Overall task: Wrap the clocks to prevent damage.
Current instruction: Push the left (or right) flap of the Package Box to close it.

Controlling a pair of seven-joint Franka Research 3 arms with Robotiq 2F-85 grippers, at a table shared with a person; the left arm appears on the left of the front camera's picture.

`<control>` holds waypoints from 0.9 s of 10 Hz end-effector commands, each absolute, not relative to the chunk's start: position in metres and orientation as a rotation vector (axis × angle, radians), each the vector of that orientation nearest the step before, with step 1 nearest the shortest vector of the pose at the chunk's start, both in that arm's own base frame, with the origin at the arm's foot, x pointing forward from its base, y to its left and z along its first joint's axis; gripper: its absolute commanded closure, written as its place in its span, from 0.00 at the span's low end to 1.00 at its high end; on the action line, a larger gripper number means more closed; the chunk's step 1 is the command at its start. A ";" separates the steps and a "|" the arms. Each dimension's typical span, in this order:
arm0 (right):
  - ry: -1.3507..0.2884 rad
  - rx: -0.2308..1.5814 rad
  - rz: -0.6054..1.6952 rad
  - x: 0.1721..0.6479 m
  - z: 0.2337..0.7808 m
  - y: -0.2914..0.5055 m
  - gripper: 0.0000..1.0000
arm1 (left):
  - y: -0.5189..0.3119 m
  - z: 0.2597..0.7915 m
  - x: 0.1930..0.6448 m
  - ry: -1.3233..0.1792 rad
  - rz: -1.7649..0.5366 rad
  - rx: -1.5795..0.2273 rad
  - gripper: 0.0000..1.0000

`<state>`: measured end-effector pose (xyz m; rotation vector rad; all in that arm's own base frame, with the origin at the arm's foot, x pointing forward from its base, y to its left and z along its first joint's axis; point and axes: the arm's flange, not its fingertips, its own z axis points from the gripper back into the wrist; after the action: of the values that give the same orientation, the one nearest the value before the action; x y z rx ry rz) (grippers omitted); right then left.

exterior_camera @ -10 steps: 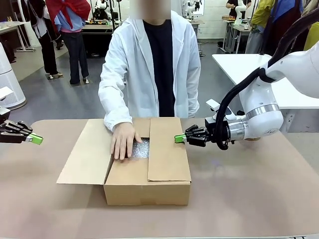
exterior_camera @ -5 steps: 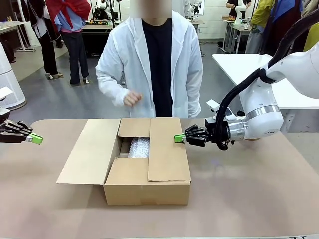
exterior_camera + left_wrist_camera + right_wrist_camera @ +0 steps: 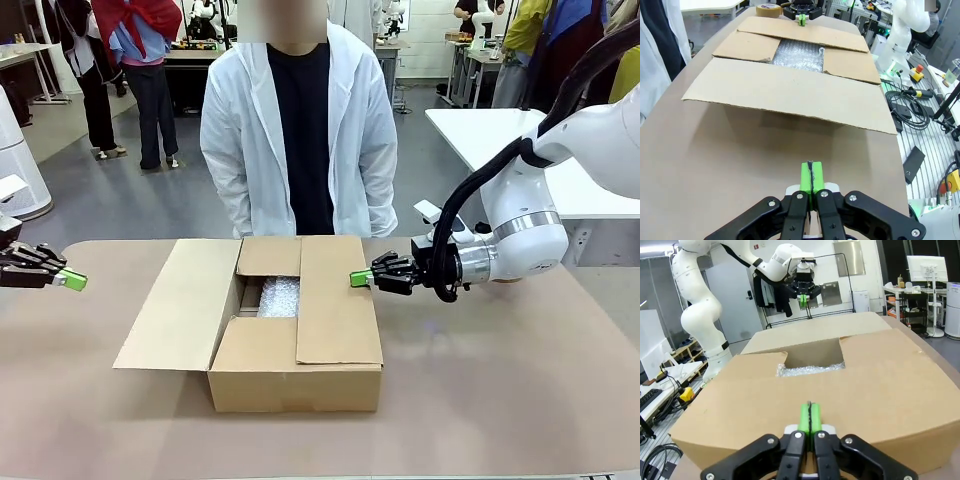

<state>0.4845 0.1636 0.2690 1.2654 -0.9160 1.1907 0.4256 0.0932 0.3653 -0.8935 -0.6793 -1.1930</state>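
A bundle in whitish bubble wrap, the wrapped clocks [image 3: 279, 297] [image 3: 799, 55] [image 3: 810, 369], lies inside a brown cardboard box [image 3: 290, 370] in the middle of the table. The box's right flap is folded over, its left flap [image 3: 180, 303] lies spread out flat, and the bundle shows through the gap. My left gripper [image 3: 72, 280] [image 3: 811, 176] hovers shut at the table's left edge, well apart from the box. My right gripper [image 3: 358, 278] [image 3: 809, 417] is shut, its green tips at the right flap's edge. Neither holds anything.
A person in a white coat [image 3: 297, 130] stands at the far side behind the box, arms down. A roll of brown tape [image 3: 768, 9] lies beyond the box in the left wrist view. Bare table [image 3: 500, 380] surrounds the box in front and at both sides.
The person's hand lifted off the bundle in the box and drew back to their side. Both grippers and the box stayed still.
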 end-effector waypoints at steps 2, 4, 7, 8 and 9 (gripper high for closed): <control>-0.920 1.258 1.171 0.482 0.264 0.165 0.99 | 0.077 0.318 0.456 -0.729 -1.184 -0.877 1.00; -0.920 1.258 1.171 0.482 0.264 0.165 0.99 | 0.055 0.303 0.460 -0.790 -1.244 -0.821 1.00; -0.920 1.258 1.171 0.482 0.264 0.165 0.99 | 0.009 0.281 0.454 -0.872 -1.334 -0.824 1.00; -0.920 1.258 1.171 0.482 0.264 0.165 0.99 | 0.001 0.282 0.453 -0.894 -1.303 -0.892 1.00; -0.920 1.258 1.171 0.482 0.264 0.165 0.99 | -0.008 0.286 0.443 -0.932 -1.286 -0.961 1.00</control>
<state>0.4844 0.1636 0.2690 1.2656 -0.9160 1.1905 0.4548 -0.0063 0.2875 -0.9099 -0.8494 -1.2947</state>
